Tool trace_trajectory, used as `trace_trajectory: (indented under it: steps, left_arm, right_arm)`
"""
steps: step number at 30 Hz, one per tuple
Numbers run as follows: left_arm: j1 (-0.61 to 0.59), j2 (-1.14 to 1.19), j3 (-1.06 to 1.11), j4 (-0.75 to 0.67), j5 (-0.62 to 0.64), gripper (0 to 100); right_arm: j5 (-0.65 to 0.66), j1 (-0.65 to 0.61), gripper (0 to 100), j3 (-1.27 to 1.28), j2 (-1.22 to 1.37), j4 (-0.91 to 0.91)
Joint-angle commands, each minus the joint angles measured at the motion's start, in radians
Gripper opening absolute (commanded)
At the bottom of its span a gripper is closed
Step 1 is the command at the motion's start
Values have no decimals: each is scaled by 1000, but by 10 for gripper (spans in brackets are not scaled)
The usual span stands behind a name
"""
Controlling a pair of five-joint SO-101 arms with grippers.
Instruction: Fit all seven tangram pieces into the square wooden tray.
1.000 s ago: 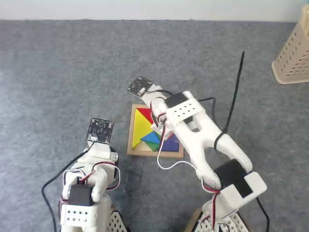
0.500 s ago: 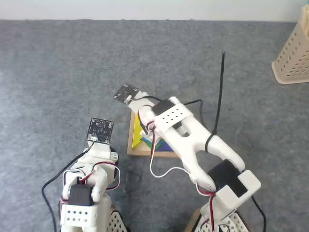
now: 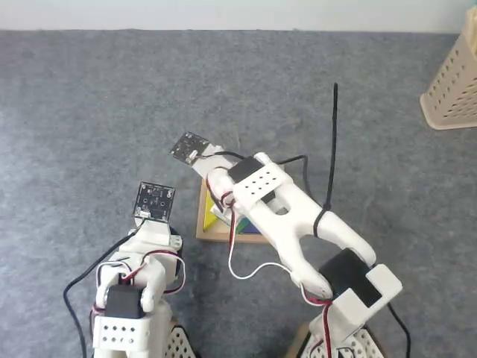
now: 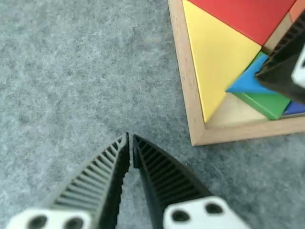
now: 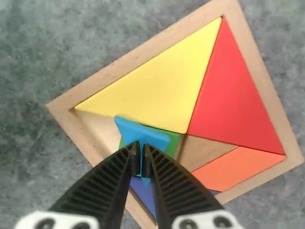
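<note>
1. The left gripper (image 4: 129,143) hangs over the grey carpet (image 4: 71,71), near one corner of the tray (image 4: 180,81) but apart from it. Its jaws are pressed together and hold nothing.
2. The tray lies on the carpet between the two arms. In the high view the right arm (image 3: 298,216) covers most of it.
3. Inside the tray the yellow piece (image 5: 152,90) lies flat along one wall. The red piece (image 5: 228,100) touches it along one edge, and the orange piece (image 5: 233,167) touches the red one. A bare patch of wood shows beside them.
4. The blue piece (image 5: 138,133) is a small triangle. It sits partly on top of the green piece (image 5: 175,139), just beside the yellow piece.
5. The right gripper (image 5: 141,151) is over the tray, and its closed jaws press on the blue piece from above.
6. A pale basket (image 3: 455,74) stands at the far right, well apart from the tray.
</note>
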Motion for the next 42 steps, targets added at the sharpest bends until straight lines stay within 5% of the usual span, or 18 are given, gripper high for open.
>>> trace_trajectory:
  steps: [1,14,27,42]
  left_arm:
    - [-5,-21,-19,6,6,12]
    - [-5,-21,-19,6,6,12]
    - [-5,-21,-19,6,6,12]
    - [-5,-21,-19,6,6,12]
  right_arm:
    - [-12,67,7,-8,-124,19]
    - [-9,117,7,-25,39,-45]
    - [-26,-22,7,-18,41,-22]
    - [-52,-19,7,-18,35,59]
